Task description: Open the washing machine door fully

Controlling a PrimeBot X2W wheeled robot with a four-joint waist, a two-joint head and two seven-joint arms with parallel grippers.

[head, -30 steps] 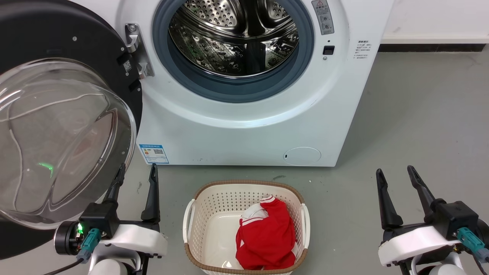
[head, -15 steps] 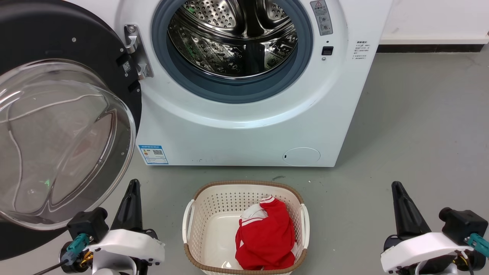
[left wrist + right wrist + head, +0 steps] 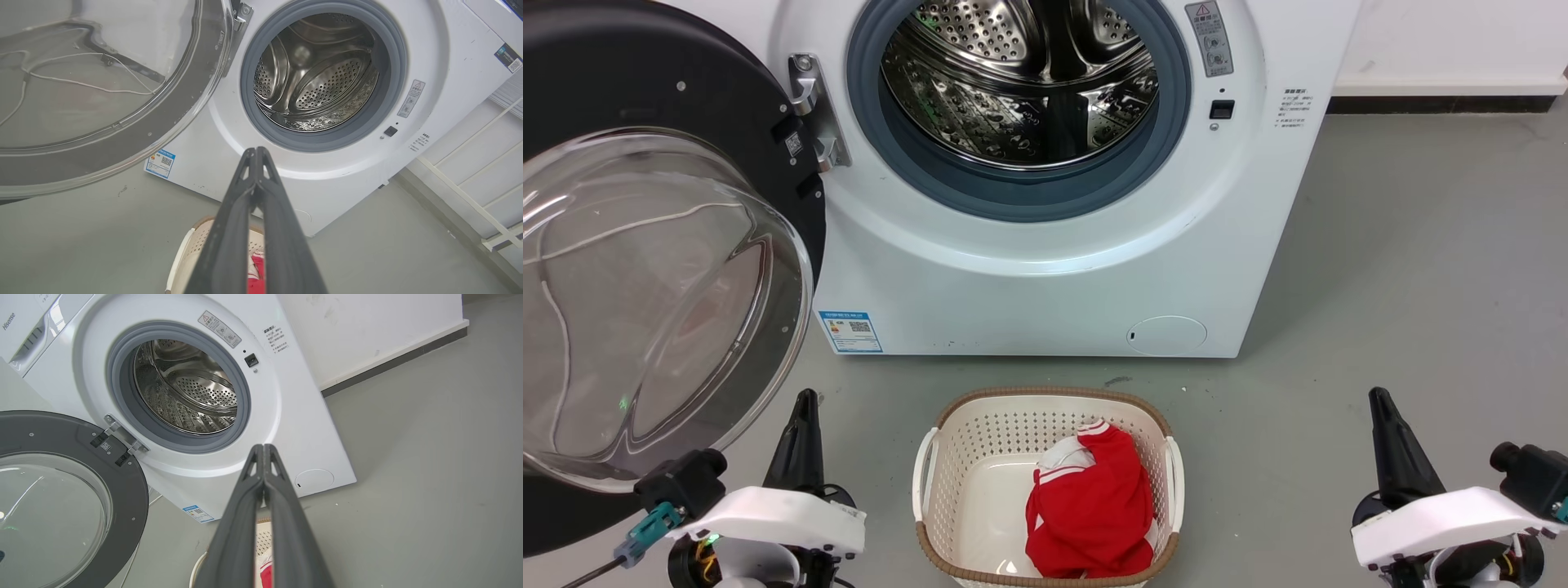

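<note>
The washing machine door [image 3: 719, 106], a black disc with a clear domed glass bowl, hangs swung wide out to the left on its metal hinge [image 3: 813, 110]. It also shows in the left wrist view [image 3: 122, 139] and the right wrist view [image 3: 130, 490]. The steel drum [image 3: 1021, 73] lies exposed inside its grey rubber ring. My left gripper [image 3: 806, 400] sits low at the bottom left, shut and empty, just below the door's bowl and apart from it. My right gripper [image 3: 1377, 398] is at the bottom right, shut and empty. Both wrist views show the fingertips pressed together [image 3: 255, 150] [image 3: 262, 446].
A white basket with a brown rim [image 3: 1045, 396] stands on the grey floor in front of the machine, holding a red and white garment [image 3: 1094, 506]. A small round white flap [image 3: 1168, 335] sits low on the machine front. A white wall with a dark skirting [image 3: 1445, 102] runs at the right.
Both grippers have closed from open to shut and dropped lower in the head view. The door and basket have not moved.
</note>
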